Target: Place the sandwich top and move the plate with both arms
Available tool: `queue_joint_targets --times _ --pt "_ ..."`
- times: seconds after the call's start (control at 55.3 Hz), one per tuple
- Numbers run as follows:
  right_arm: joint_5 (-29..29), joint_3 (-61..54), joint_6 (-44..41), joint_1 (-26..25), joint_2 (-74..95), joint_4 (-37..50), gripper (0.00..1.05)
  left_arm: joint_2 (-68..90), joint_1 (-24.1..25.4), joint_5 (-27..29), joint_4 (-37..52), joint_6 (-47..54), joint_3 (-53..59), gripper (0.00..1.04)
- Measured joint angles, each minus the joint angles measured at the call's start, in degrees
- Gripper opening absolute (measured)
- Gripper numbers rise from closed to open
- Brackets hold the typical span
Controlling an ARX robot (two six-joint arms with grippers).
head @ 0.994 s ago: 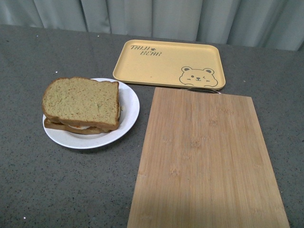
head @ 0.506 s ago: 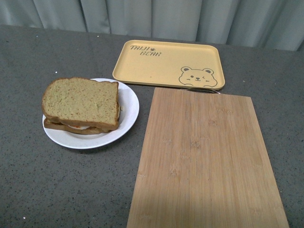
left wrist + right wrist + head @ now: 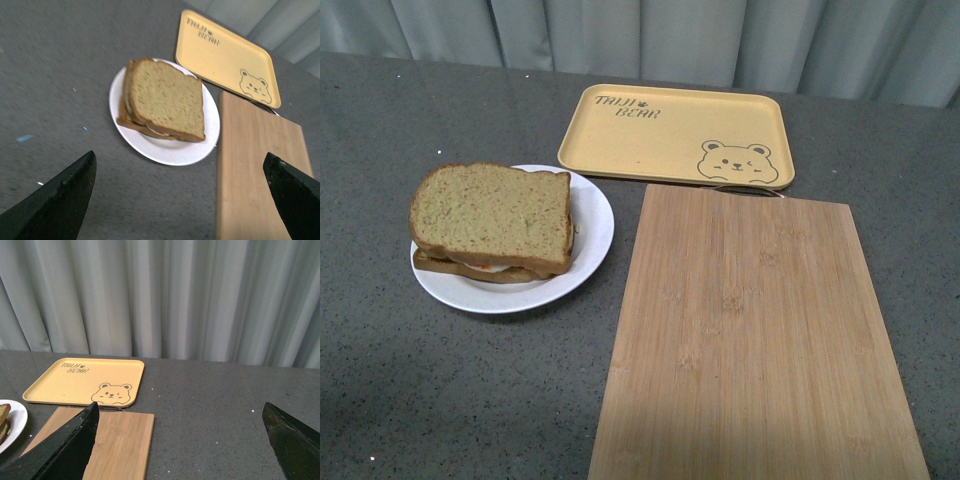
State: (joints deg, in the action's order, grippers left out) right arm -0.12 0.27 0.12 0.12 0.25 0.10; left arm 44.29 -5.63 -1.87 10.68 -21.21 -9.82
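The sandwich top [image 3: 492, 213], a bare greenish-tan slice with a brown crust, lies on a lower slice on the round white plate [image 3: 592, 220] at the table's left. The left wrist view shows the same slice [image 3: 170, 98] and plate [image 3: 172, 150] from above. My left gripper [image 3: 182, 200] hangs open above the table, short of the plate, with nothing between its fingers. My right gripper [image 3: 182, 440] is open too, high over the grey table to the right of the board; the plate's edge [image 3: 15, 427] shows at that view's side. Neither arm appears in the front view.
A bamboo cutting board [image 3: 755, 340] lies right of the plate and reaches the table's front edge. A yellow bear-printed tray [image 3: 675, 135] sits behind it. Grey curtains [image 3: 640, 35] close off the back. The tabletop [image 3: 440, 390] is grey and speckled.
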Motion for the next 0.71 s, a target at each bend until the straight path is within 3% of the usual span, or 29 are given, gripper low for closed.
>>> queue_joint_targets --times 0.127,0.325,0.705 --pt "0.0 0.0 0.0 0.0 0.0 0.0 0.95 19.2 -1.9 -3.3 8.0 -8.8 -3.9 0.98" --pt "0.0 0.0 0.0 0.0 0.0 0.0 0.95 39.0 -3.5 -5.1 13.3 -18.1 -9.8 0.98" --pt "0.0 0.0 0.0 0.0 0.0 0.0 0.95 58.2 -5.6 -9.9 18.2 -28.2 -17.5 0.98"
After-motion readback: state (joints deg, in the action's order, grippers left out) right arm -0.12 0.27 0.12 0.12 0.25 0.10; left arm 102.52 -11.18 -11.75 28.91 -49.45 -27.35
